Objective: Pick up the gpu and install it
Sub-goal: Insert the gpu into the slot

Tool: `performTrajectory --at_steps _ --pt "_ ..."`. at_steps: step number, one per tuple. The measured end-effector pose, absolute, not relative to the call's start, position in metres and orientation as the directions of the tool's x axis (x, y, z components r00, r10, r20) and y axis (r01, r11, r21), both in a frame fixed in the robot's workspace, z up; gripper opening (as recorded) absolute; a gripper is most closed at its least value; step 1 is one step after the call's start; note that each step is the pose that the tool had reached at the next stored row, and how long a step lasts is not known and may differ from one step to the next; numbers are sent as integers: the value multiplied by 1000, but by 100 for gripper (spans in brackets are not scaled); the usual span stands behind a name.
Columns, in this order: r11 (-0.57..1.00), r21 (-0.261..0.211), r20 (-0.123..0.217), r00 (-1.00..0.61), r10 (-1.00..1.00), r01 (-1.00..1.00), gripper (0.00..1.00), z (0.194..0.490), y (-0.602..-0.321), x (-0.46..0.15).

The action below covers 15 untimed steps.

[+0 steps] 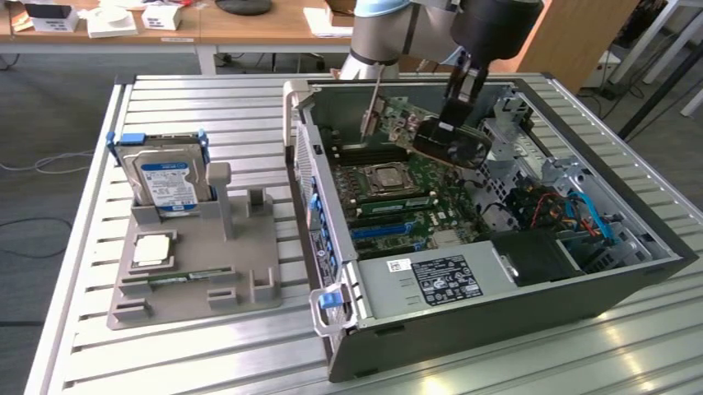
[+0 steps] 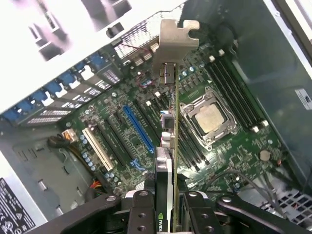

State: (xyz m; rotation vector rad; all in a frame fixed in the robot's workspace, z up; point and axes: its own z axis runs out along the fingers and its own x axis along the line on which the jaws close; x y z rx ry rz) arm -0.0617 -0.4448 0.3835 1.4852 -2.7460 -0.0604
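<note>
The gpu (image 1: 453, 141), a flat card with a dark black face, hangs tilted above the motherboard (image 1: 407, 206) inside the open computer case (image 1: 495, 317). My gripper (image 1: 459, 107) comes down from above and is shut on the card's upper edge. In the wrist view the gpu (image 2: 174, 126) shows edge-on between my two black fingers (image 2: 141, 212), my gripper (image 2: 170, 207) clamped on it. Its metal bracket (image 2: 178, 39) points toward the case's rear slots. The card hovers over the expansion slots beside the blue slot (image 2: 138, 129), apart from the board.
The CPU socket (image 2: 209, 117) and memory slots lie beside the card. A power supply (image 1: 439, 280) and blue cables (image 1: 588, 216) fill the case's near end. Outside, a grey holder (image 1: 197, 271) carries a silver hard drive (image 1: 170, 177) and a green memory stick (image 1: 176, 278).
</note>
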Motion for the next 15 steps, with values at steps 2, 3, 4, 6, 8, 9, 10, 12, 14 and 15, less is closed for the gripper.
performTrajectory --at_steps 2,3,4,6,8,9,10,12,14,15 --pt "518 43 -2 -519 -855 -854 27 383 -445 -62" --pt "504 43 -2 -505 -863 -863 27 383 -445 -62" --pt "489 43 -2 -490 -872 -871 27 383 -445 -62" --pt "458 43 -2 -459 -889 -888 27 383 -445 -62" --pt "427 43 -2 -428 -904 -903 27 382 -445 -62" --pt "411 43 -1 -412 -911 -911 27 382 -445 -62" --pt "395 43 -2 -395 -918 -918 27 382 -445 -62" --pt "362 43 -1 -362 -932 -931 27 381 -445 -62" --pt "328 43 -1 -329 -945 -944 27 381 -445 -62" --pt "312 43 -1 -312 -950 -949 27 380 -445 -62"
